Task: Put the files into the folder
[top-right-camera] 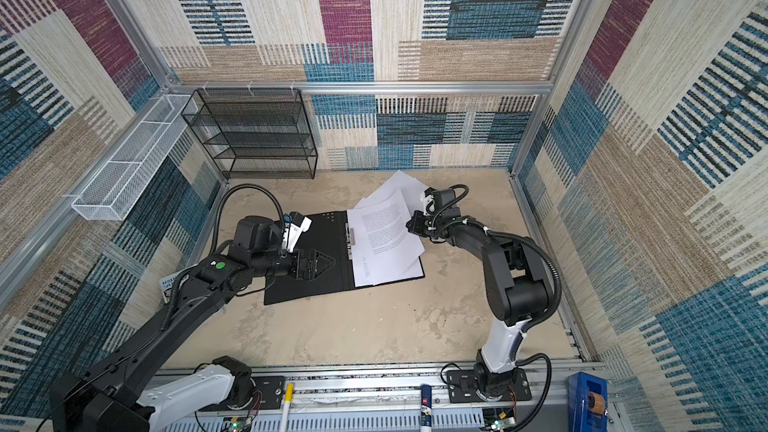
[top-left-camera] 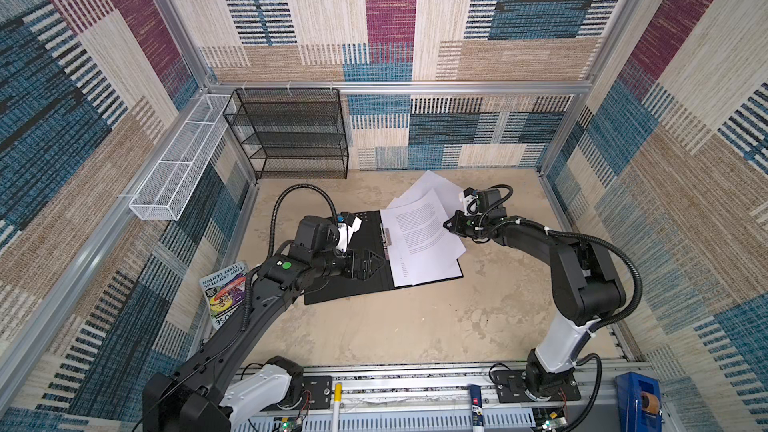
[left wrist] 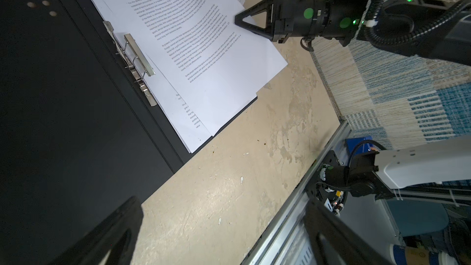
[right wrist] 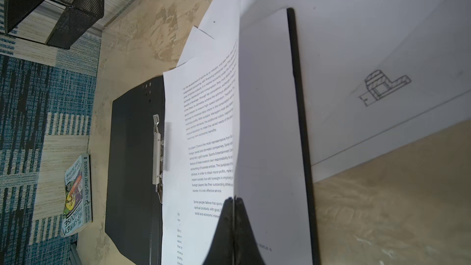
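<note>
My right jaws are shut on the outer long edge of the top sheet of the files (top-left-camera: 419,230), which lie skewed on the right half of the open folder (top-left-camera: 345,290), overhanging toward that nearer arm; my left jaws hang wide open, empty, over the bare left cover.

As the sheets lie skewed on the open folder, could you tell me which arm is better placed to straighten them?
Right, probably: the right gripper is shut on the edge of the top sheet, while the left gripper hangs open over the bare half of the folder.
</note>
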`<act>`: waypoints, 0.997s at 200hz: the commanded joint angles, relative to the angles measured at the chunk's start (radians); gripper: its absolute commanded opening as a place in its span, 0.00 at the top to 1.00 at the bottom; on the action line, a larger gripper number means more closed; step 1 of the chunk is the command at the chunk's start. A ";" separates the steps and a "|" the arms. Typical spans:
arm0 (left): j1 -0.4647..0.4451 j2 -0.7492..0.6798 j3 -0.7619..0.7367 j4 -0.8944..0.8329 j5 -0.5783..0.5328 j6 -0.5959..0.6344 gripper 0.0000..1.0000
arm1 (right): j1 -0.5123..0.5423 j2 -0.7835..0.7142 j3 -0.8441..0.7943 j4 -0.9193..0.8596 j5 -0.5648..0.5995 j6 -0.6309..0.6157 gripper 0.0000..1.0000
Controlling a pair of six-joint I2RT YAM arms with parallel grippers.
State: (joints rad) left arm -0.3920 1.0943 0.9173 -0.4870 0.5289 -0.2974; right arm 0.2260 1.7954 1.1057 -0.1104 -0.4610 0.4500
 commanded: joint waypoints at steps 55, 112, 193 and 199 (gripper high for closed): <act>0.014 0.015 -0.011 0.059 0.091 -0.023 0.01 | 0.017 0.015 -0.037 0.101 0.019 0.097 1.00; 0.018 0.031 -0.012 0.065 0.114 -0.037 0.01 | 0.028 0.007 -0.081 0.142 0.028 0.164 1.00; 0.022 0.042 -0.012 0.070 0.133 -0.051 0.01 | 0.032 -0.021 -0.131 0.184 0.070 0.235 1.00; 0.022 0.042 -0.012 0.071 0.134 -0.052 0.01 | 0.033 -0.023 -0.132 0.184 0.076 0.240 1.00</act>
State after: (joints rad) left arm -0.3725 1.1366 0.9051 -0.4450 0.6392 -0.3378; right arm 0.2569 1.7859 0.9791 0.0265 -0.4099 0.6518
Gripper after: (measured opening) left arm 0.990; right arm 0.049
